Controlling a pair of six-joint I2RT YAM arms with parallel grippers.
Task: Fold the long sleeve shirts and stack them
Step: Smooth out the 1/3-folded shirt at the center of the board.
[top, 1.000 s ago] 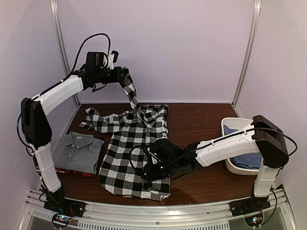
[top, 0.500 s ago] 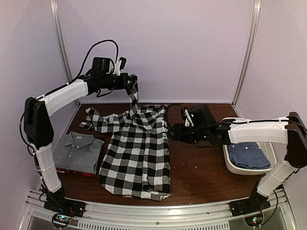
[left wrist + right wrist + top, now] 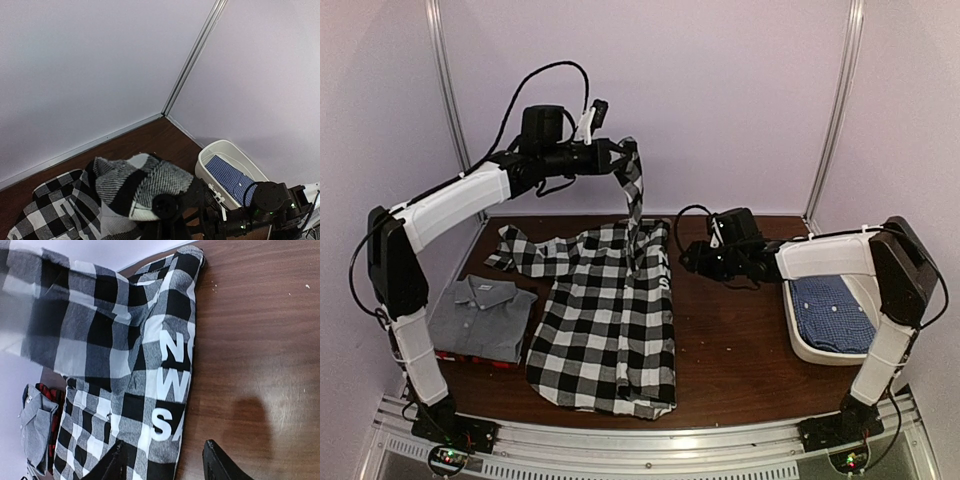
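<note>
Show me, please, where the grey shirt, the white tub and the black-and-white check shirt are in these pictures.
grey shirt (image 3: 480,318), top external view, its folded front.
white tub (image 3: 810,352), top external view, its near rim.
black-and-white check shirt (image 3: 635,205), top external view, its sleeve held up in the air.

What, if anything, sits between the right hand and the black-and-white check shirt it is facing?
Nothing visible does. The right hand hangs open over the right edge of the black-and-white check shirt, and the wrist view shows only cloth and bare table beneath it. The sleeve held up by the left hand hangs farther left.
</note>
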